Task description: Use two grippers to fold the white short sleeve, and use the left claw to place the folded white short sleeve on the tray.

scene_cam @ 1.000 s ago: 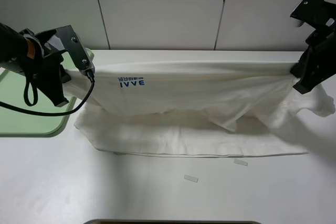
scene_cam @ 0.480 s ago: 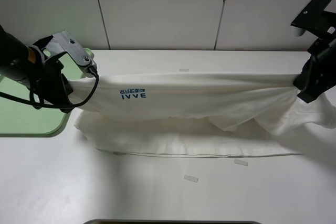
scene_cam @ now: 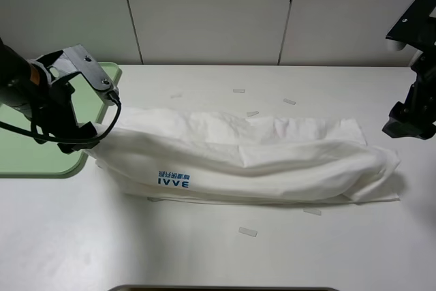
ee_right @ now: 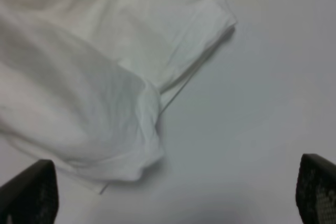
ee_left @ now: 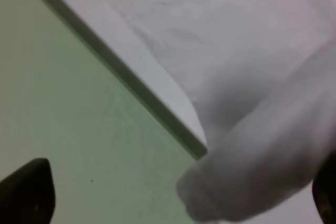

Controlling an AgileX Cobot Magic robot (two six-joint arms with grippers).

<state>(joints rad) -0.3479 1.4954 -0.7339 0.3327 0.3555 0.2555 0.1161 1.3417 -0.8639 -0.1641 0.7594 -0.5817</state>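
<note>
The white short sleeve (scene_cam: 252, 158) lies on the white tabletop (scene_cam: 204, 250) as a long, soft roll across the middle of the frame. It is thin, matte cloth, rumpled along the top in shallow creases, with a flatter layer showing under its lower edge. Its small blue print (scene_cam: 173, 181) sits near the lower left of the bundle.

The pale green tray (scene_cam: 41, 161), smooth plastic with a rounded corner and a low raised rim, is at the left edge of the frame. The shirt's left end reaches just beside the tray's corner.

The left pincer (scene_cam: 76, 140), glossy black with a looping cable, hangs at that left end of the shirt. In the left wrist view its dark fingertips (ee_left: 26, 195) stand far apart and hold nothing. A puffed fold of cloth lies below them, beside the tray rim.

The right pincer (scene_cam: 409, 124) hangs at the right edge of the frame, just beyond the shirt's right end and apart from it. Its textured black fingers (ee_right: 29, 190) are also spread wide and hold nothing. The sleeve hem lies on bare tabletop beneath.

Small pale tape strips (scene_cam: 248, 232) lie scattered on the tabletop.
</note>
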